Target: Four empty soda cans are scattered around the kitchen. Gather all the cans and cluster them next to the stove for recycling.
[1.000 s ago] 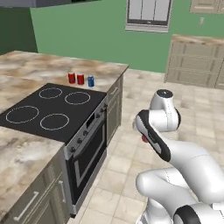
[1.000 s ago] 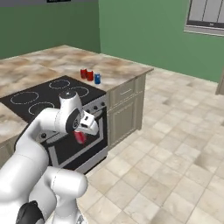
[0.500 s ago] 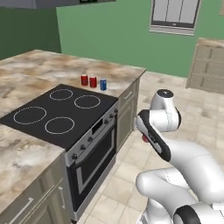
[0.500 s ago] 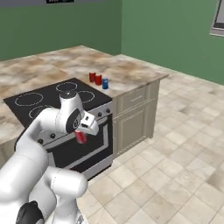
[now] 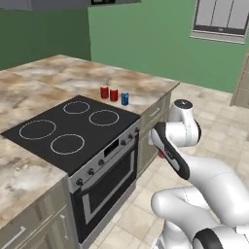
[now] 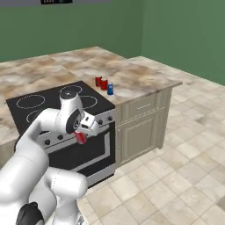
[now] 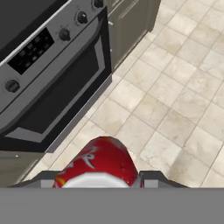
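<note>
Claw pinched on a red can, silver top toward the wrist, body hanging just below the fingers over the tile floor. White swirl marking on the can's side, too blurred to read as a brand. Just beyond the claw, the stove: silver front panel with dark knobs and a dark display carrying faint small marks, none legible, oven door beneath. Higher and farther off, on the counter past the cooktop's far corner, three more cans: two red side by side and a blue-looking one just beside them, all upright, near one another but apparently not touching. Step in hand, by judgement: carrying the held can to that cluster. Best done by lifting well above counter height before moving in, so the can's bottom clears the stove's front edge and knobs; then approaching from the open side nearest the blue-looking can, keeping the load upright, lowering onto bare counter close to the group without nudging any, and spreading the fingers only once the base sits flat. Main risk: tipping a standing can on approach.
</note>
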Robot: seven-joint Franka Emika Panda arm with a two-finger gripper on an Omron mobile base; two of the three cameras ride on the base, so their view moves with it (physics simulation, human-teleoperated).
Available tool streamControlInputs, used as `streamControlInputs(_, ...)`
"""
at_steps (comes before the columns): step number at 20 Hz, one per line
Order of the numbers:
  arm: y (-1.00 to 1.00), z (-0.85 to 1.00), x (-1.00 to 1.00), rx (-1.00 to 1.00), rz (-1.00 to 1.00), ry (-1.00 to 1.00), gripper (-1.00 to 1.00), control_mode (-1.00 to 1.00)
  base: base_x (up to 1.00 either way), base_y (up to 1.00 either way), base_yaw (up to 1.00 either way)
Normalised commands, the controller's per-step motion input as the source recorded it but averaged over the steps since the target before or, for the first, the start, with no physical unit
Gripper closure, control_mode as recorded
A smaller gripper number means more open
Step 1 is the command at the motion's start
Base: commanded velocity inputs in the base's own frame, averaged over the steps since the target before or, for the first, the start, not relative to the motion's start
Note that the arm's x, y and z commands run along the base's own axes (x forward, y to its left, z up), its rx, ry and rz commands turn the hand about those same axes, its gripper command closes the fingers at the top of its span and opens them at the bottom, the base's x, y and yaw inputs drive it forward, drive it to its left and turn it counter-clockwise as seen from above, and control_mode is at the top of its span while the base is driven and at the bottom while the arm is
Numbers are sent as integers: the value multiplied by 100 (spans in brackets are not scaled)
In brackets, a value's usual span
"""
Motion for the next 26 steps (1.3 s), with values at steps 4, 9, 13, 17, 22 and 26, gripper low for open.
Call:
streamControlInputs(4,0,0,0,0,0,0,100,100,41,-35,29)
streamControlInputs(9,0,0,0,0,0,0,100,100,39,-33,31)
streamControlInputs(13,0,0,0,0,0,0,100,100,37,-37,30)
streamControlInputs(17,0,0,0,0,0,0,100,100,32,-51,25)
streamControlInputs(22,0,0,0,0,0,0,100,100,35,-63,18)
streamControlInputs(26,0,0,0,0,0,0,100,100,43,-52,25)
